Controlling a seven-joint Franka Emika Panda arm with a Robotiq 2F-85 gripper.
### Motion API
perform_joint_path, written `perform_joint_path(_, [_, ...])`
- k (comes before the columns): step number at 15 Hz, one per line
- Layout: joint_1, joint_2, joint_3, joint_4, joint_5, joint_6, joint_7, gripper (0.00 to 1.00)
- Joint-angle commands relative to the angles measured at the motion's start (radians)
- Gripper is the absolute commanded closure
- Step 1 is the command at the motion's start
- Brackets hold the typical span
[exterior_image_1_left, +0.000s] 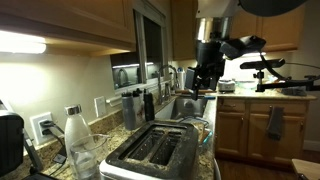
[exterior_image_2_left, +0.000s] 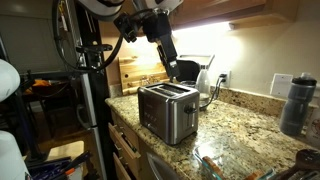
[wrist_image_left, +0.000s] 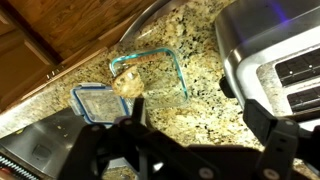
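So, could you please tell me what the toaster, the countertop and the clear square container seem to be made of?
The toaster looks like brushed stainless steel: grey, with soft streaked reflections. The countertop seems to be polished granite or a similar stone: speckled tan and black, glossy. The container is probably clear glass, possibly plastic: transparent walls with greenish edges.

Silver toaster (exterior_image_1_left: 155, 150) on granite counter (exterior_image_1_left: 206, 132), clear bottle (exterior_image_1_left: 78, 135) beside it, robot arm (exterior_image_1_left: 209, 52) beyond.

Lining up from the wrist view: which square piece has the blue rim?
The lid, lying flat to the left of the glass dish; the dish's own rim is clear, greenish glass.
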Motion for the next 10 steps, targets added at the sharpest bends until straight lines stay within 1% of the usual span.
perform_joint_path(1, [-0.025,0.024,-0.037,0.015,-0.048,-0.003,-0.017,0.0])
perform_joint_path(10, [-0.066,0.082,-0.164,0.021,-0.075,0.026,-0.099,0.0])
